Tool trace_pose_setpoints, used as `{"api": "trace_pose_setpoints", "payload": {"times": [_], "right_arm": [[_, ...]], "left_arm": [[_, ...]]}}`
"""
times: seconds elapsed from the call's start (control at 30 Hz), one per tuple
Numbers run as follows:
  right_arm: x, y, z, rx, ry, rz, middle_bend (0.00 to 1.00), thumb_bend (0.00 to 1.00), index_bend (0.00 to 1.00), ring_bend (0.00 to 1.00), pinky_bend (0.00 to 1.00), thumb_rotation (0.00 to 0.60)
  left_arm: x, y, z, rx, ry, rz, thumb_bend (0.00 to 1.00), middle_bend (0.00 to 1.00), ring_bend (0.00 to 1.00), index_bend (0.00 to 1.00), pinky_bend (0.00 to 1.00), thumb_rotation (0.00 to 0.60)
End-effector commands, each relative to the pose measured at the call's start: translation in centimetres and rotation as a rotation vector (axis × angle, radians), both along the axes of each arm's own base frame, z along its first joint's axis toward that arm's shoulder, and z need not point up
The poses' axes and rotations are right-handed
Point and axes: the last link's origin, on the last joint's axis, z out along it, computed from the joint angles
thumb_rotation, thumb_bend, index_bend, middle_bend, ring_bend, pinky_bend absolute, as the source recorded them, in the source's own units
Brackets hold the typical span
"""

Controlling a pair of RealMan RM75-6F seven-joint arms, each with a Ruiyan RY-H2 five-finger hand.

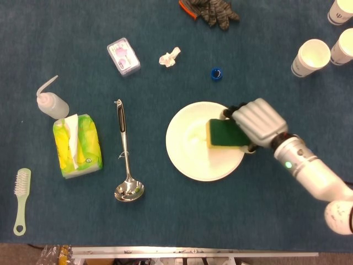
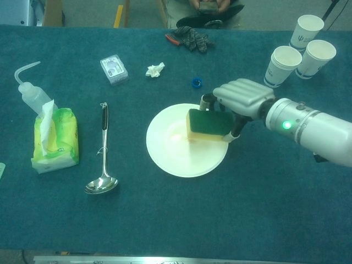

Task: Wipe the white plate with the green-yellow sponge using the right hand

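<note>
Green-yellow sponge (image 1: 222, 133) is sitting over the middle-right of the white plate (image 1: 190, 154), green side up, near the table's centre. Right hand (image 1: 256, 121) is clamping it, fingers wrapped over the far end. Probably light and squashy, best pinched across the short sides. Plate is looking slick and likely to slide. Left hand is out of sight.
</note>
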Motion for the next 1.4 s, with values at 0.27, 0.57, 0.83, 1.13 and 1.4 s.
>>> {"api": "trace_pose_setpoints", "payload": {"times": [0.27,0.57,0.83,1.13,1.4], "right_arm": [[2.2,0.2,-3.5,0.037,0.030,0.073,0.40,0.14,0.41,0.39,0.62,0.600],[3.7,0.2,-5.6,0.043,0.039,0.110,0.40,0.14,0.41,0.36,0.62,0.600],[4.3,0.4,-7.1,0.058,0.055,0.123,0.40,0.14,0.41,0.36,0.62,0.600],[4.4,-0.1,-5.8,0.019,0.018,0.112,0.40,0.14,0.41,0.36,0.62,0.600],[3.8,-0.6,-4.5,-0.007,0.027,0.109,0.40,0.14,0.41,0.36,0.62,0.600]], "left_arm": [[0.0,-0.1,0.3,0.012,-0.003,-0.003,0.49,0.27,0.20,0.33,0.13,0.600],[-0.2,-0.2,0.4,0.014,-0.005,-0.001,0.49,0.27,0.20,0.33,0.13,0.600],[-0.4,-0.2,0.5,0.017,-0.008,0.006,0.49,0.27,0.20,0.33,0.13,0.600],[-0.5,-0.2,0.6,0.023,-0.010,0.007,0.49,0.27,0.20,0.33,0.13,0.600],[-0.4,-0.1,0.4,0.013,-0.008,0.005,0.49,0.28,0.20,0.33,0.13,0.600]]}}
